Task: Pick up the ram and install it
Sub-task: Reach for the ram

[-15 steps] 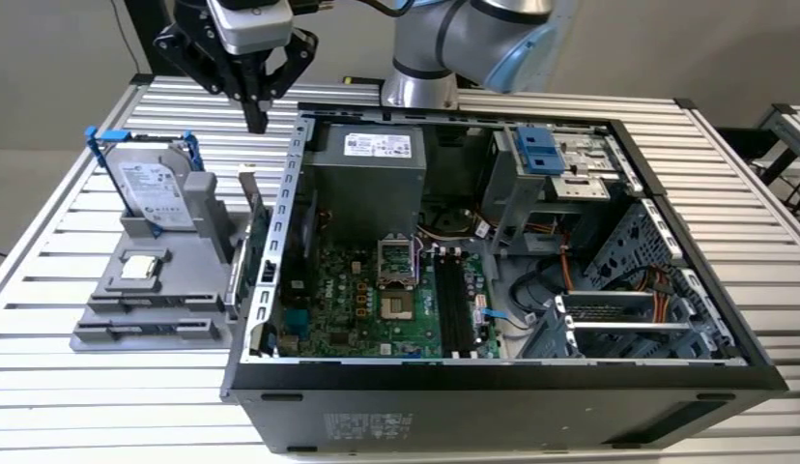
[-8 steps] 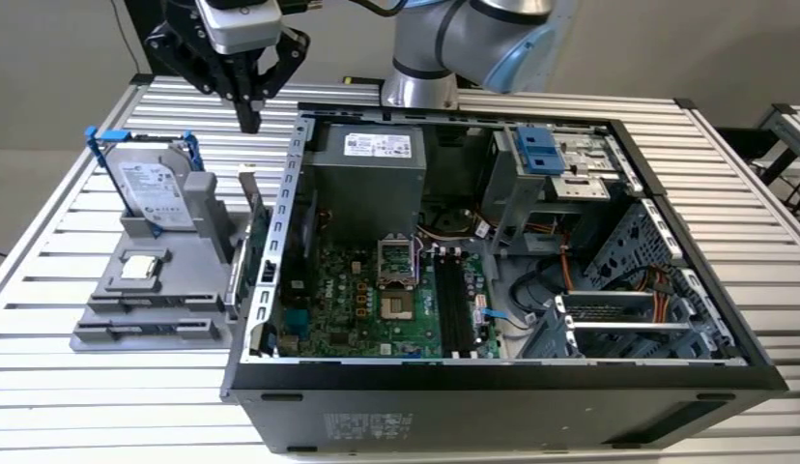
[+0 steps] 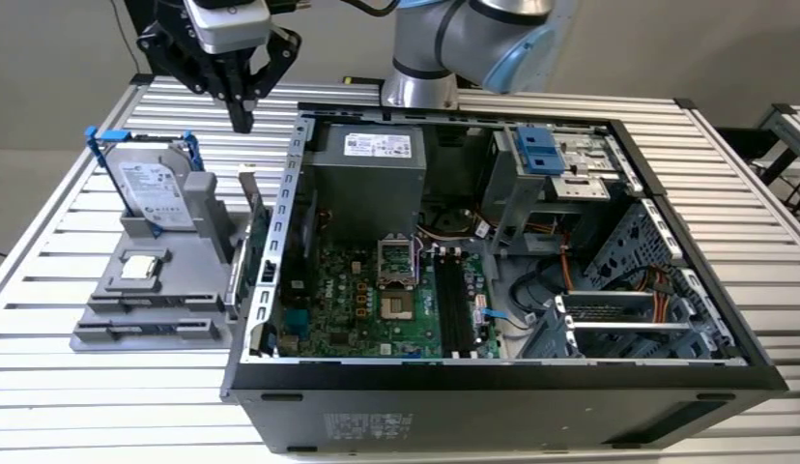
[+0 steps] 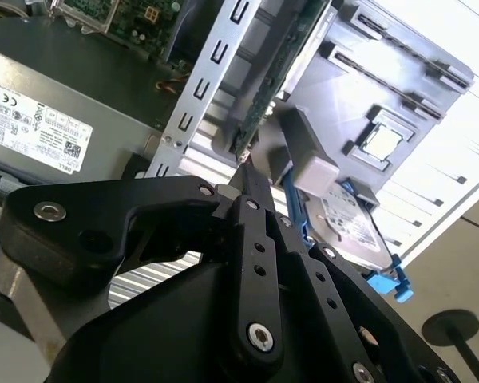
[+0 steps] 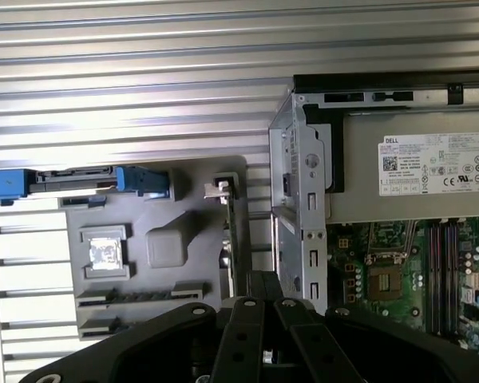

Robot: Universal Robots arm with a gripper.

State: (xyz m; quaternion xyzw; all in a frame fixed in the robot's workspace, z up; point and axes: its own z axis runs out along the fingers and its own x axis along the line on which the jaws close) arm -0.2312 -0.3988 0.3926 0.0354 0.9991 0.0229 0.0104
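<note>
So, gripper (image 3: pixel 242 118): in the air over the gap between the grey fixture and the PC case. Fingers are pressed together with nothing between them.
nearest thing: in the first wrist view the fingertips sit over the green expansion card (image 5: pixel 233 239). It stands on edge between the grey fixture (image 3: pixel 117 338) and the PC case (image 3: pixel 503 372). I judge the gripper clear of it, not touching.
ram (image 5: pixel 140 294): my read is the thin dark strip standing on edge in the grey fixture's long slot. It is on the far side of the CPU chip (image 3: pixel 142 267) from the hard drive (image 3: pixel 156 188). I can't be certain of it. Nothing is touching it.
fixture position: near the worktop edge on the exterior view's left, just beside the PC case.
motherboard slots (image 3: pixel 454 300): long black pair inside the open case; they look empty.
done: nothing that shows. The ram is not picked up and not seated.
left: both halves of the job, pickup and install, by my judgement.
</note>
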